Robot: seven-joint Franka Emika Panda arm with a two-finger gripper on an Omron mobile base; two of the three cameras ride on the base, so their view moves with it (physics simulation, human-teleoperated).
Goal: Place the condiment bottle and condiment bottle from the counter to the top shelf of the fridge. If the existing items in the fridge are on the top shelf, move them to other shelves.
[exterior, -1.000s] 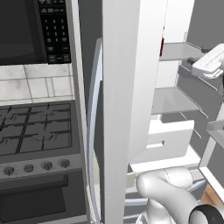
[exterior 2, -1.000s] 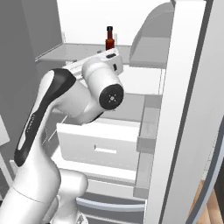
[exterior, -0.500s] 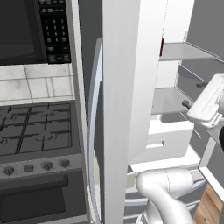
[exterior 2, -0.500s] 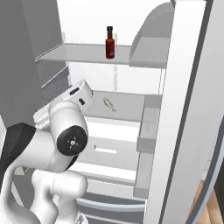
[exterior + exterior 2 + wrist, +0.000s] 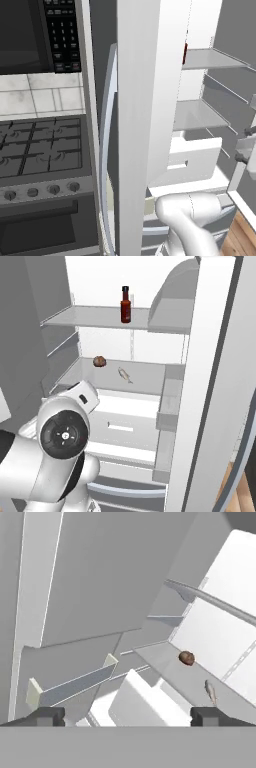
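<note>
A dark red condiment bottle [image 5: 125,304] with a black cap stands upright on the fridge's top shelf [image 5: 90,318]; a red sliver of the bottle [image 5: 185,52] peeks past the door edge in the left base view. On the middle shelf [image 5: 145,373] lie a brown round item [image 5: 99,361] and a small fish [image 5: 125,375]. My gripper [image 5: 129,717] is open and holds nothing, low in front of the fridge and looking down at the brown item [image 5: 186,658] and the fish [image 5: 210,691]. The top shelf [image 5: 210,599] shows from below.
A white drawer [image 5: 125,426] sits under the middle shelf. The open right door with its bins [image 5: 170,406] stands close on the right. The left door's edge [image 5: 140,125] blocks the left base view, with a stove [image 5: 40,155] and microwave [image 5: 30,30] beyond it.
My arm has dropped from top-shelf height and drawn back to a little above the middle shelf. The bottle stays standing on the top shelf. The gripper has stayed open.
</note>
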